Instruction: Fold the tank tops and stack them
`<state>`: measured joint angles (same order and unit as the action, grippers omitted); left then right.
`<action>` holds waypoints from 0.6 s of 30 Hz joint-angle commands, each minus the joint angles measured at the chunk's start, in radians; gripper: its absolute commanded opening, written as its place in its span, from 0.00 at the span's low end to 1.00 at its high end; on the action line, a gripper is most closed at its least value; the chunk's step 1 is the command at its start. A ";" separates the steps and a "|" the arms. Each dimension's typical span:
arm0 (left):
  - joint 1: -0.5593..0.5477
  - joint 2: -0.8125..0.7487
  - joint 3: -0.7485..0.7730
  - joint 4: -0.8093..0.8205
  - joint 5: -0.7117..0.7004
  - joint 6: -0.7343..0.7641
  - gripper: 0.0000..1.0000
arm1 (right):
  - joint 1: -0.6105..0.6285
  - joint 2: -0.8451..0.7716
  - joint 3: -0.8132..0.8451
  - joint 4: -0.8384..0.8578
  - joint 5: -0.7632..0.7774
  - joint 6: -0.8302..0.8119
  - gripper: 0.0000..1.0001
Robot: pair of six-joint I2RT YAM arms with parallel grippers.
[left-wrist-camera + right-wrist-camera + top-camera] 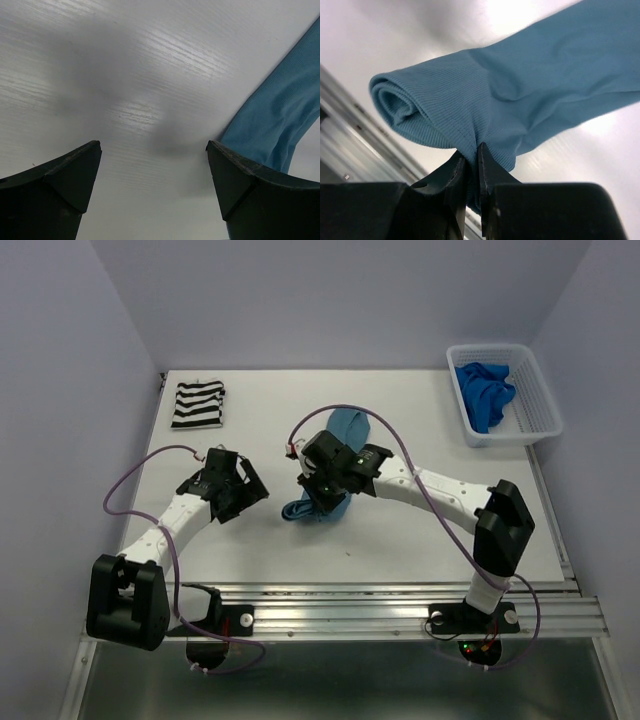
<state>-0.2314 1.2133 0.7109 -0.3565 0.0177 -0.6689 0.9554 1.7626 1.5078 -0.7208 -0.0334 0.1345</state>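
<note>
The teal tank top lies in the middle of the table, its near end bunched and lifted under my right gripper. In the right wrist view that gripper is shut on the teal tank top, pinching a fold of ribbed cloth. My left gripper hovers just left of it, open and empty; its wrist view shows the gripper over bare table with the teal cloth beside the right finger. The striped tank top lies folded at the back left. The royal blue tank top sits crumpled in the basket.
A white lattice basket stands at the back right corner of the table. A metal rail runs along the near edge, between the two arm bases. Purple-grey walls close in the sides and back.
</note>
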 commanded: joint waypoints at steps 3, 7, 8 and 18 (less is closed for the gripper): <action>0.007 -0.038 0.013 -0.013 0.014 0.020 0.99 | -0.004 0.029 0.039 -0.081 -0.428 0.010 0.13; 0.007 -0.029 0.021 -0.018 0.014 0.031 0.99 | -0.004 0.009 -0.024 -0.086 -0.557 0.054 0.12; 0.009 -0.024 0.024 -0.019 0.016 0.034 0.99 | -0.004 -0.014 -0.073 -0.054 -0.618 0.098 0.11; 0.007 -0.031 0.025 0.010 0.044 0.045 0.99 | -0.016 -0.129 -0.219 0.049 -0.654 0.235 0.13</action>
<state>-0.2272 1.2030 0.7113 -0.3584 0.0509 -0.6498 0.9497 1.6920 1.2606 -0.7246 -0.6716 0.3248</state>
